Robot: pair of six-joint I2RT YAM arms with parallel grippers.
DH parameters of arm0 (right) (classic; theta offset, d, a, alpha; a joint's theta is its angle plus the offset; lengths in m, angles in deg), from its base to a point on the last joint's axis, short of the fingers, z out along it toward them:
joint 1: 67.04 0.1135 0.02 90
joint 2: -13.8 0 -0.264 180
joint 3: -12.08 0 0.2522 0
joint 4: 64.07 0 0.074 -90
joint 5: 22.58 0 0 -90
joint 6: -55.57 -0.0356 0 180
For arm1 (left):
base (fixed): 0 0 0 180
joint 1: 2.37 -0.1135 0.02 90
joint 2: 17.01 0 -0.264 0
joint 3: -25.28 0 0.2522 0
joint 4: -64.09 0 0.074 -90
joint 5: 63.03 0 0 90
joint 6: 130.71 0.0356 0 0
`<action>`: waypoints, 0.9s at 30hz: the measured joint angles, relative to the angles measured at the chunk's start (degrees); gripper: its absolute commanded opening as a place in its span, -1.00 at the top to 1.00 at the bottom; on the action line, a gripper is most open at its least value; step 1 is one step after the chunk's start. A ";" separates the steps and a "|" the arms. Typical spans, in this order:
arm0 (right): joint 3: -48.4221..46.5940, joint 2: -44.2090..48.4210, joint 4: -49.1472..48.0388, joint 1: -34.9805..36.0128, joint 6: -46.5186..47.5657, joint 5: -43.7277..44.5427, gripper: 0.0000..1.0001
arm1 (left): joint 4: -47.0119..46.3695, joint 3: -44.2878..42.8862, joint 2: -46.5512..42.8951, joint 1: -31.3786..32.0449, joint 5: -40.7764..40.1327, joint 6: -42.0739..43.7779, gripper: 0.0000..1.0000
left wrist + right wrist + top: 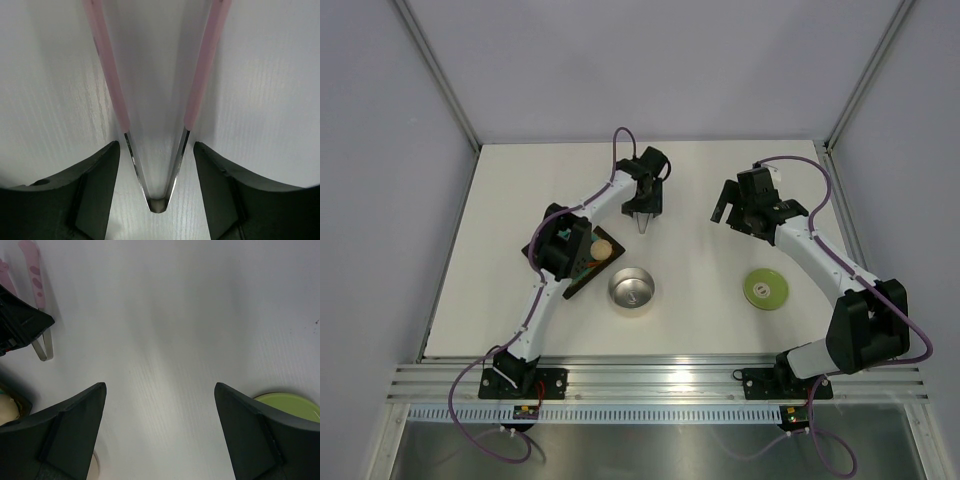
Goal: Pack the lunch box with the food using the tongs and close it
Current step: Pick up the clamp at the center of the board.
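Overhead cam, close wrist cams share tongs (115, 90)

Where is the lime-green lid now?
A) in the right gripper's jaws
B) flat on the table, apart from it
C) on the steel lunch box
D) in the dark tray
B: the top view shows the lime-green lid lying flat on the table, well apart from the uncovered steel lunch box.
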 measured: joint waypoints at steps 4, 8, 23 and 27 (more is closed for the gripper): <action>0.00 0.02 0.00 0.00 0.00 -0.07 -0.94 | 0.07 -0.26 0.00 -0.39 0.13 0.07 -0.27; 0.00 0.02 -0.02 0.00 -0.04 -0.37 -0.94 | 0.00 -0.22 0.00 -0.52 0.66 0.02 -0.25; 0.04 0.02 -1.03 0.00 -0.74 -1.79 -0.94 | -1.53 2.19 -0.92 0.20 0.83 0.85 0.26; 0.42 0.02 -1.27 0.00 -0.92 -1.95 -0.94 | -1.75 2.25 -0.92 0.22 0.92 1.36 0.53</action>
